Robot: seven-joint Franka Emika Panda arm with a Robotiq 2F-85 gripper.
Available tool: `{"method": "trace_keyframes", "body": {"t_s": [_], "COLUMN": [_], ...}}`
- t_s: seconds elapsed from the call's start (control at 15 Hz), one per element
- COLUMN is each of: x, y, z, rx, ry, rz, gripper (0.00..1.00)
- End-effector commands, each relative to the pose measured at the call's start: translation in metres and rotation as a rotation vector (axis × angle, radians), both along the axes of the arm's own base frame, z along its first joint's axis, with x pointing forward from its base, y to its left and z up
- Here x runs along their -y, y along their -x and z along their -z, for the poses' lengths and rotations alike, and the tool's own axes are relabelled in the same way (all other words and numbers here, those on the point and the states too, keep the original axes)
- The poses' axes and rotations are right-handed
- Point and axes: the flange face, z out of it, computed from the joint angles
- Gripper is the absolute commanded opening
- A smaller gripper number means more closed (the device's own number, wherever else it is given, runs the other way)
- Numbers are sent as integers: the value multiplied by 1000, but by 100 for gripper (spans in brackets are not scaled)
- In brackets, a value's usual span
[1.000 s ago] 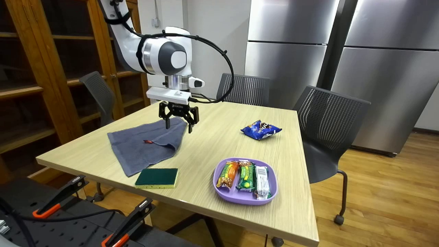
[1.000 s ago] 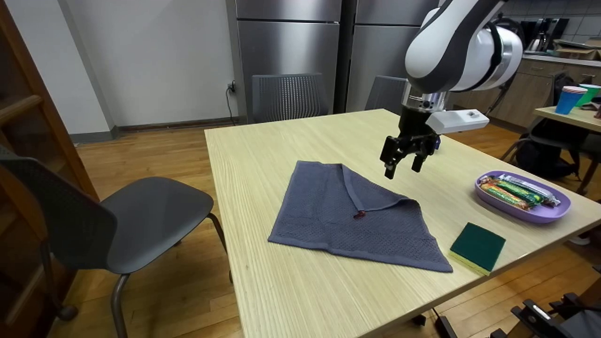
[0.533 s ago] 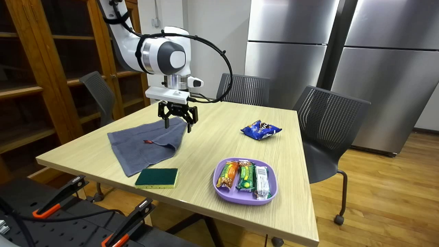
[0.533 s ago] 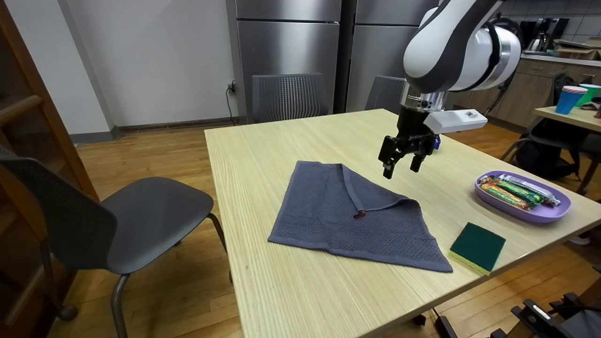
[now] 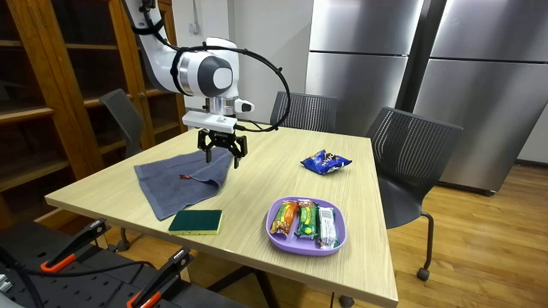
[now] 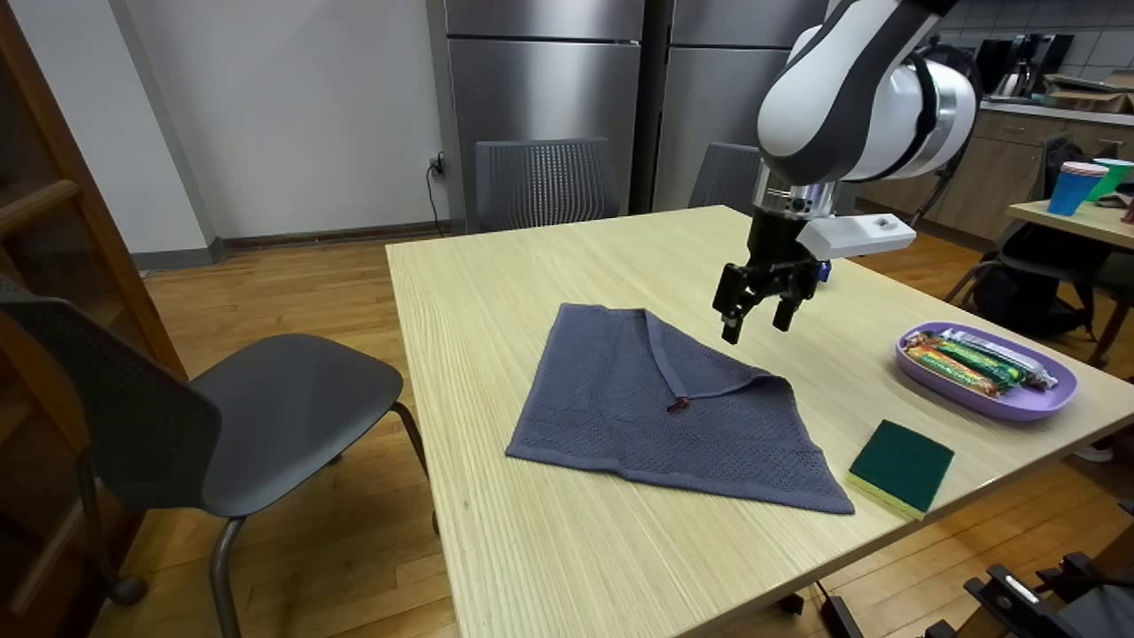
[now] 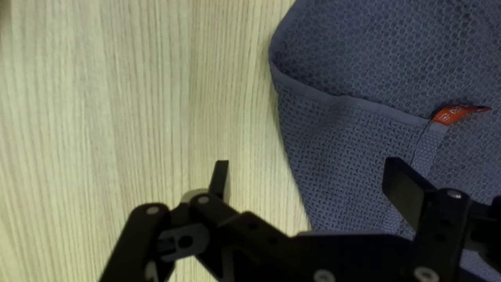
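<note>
Handling the gray-blue towel (image 6: 656, 425), we treat it as light, soft and limp: we expect it to sag and crease freely and to take a firm squeeze without damage. Its coarse weave should give good friction. It lies spread on the table (image 5: 261, 184), partly turned over on itself, with a red tag (image 7: 454, 113) at the tip of the turned-over flap (image 7: 352, 152). We judge the best hold to be the rounded fold (image 7: 285, 86) or the flap's free corner by the tag; flat areas offer little to pinch. The gripper (image 5: 222, 163) hangs above the towel's edge, its fingers (image 7: 220, 178) spread wide with nothing between them. In the wrist view, we see one finger against bare tabletop, its mate against cloth. Just beside the towel lies a sponge (image 6: 902, 465). Farther off, a purple plate (image 5: 299, 248) holds three wrapped snack bars (image 5: 307, 219); a blue snack bag (image 5: 323, 163) lies well apart.
</note>
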Motion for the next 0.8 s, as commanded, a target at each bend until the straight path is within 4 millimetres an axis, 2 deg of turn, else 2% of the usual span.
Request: {"method": "trace_keyframes", "body": {"t_s": [0.0, 0.73], "x": [-1, -34], "y": [-12, -28], "z": [1, 1], "rx": [10, 48], "ry": [-2, -8], "rz": [29, 135], "gripper": [100, 100]}}
